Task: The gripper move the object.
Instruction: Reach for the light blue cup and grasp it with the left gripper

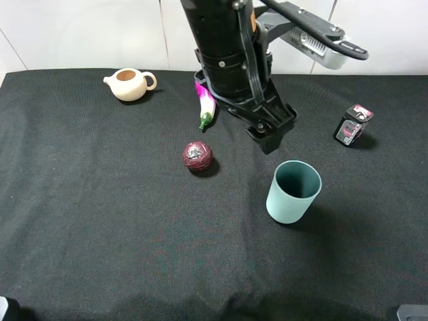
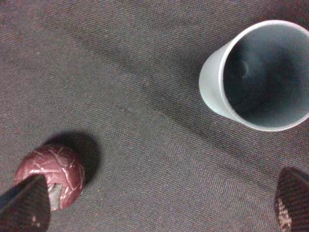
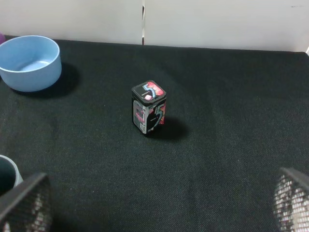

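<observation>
The object, a tall pale teal cup (image 1: 293,192) with a darker inside, stands upright on the black cloth right of centre. My left gripper (image 1: 271,134), the black arm end with a grey-white attachment, hovers just behind and left of the cup without touching it. In the left wrist view the cup (image 2: 260,77) lies ahead of the gripper (image 2: 159,208), whose fingertips (image 2: 26,205) stand far apart with nothing between them. In the right wrist view, my right gripper (image 3: 157,203) is open and empty, and a sliver of the cup (image 3: 7,174) shows at the edge.
A dark red ball (image 1: 197,155) lies left of the cup. A beige teapot (image 1: 130,83) stands at the back left and a purple-white eggplant toy (image 1: 206,107) beside the arm. A small black printed box (image 1: 352,124) sits at the right. A light blue bowl (image 3: 30,63) stands near the back.
</observation>
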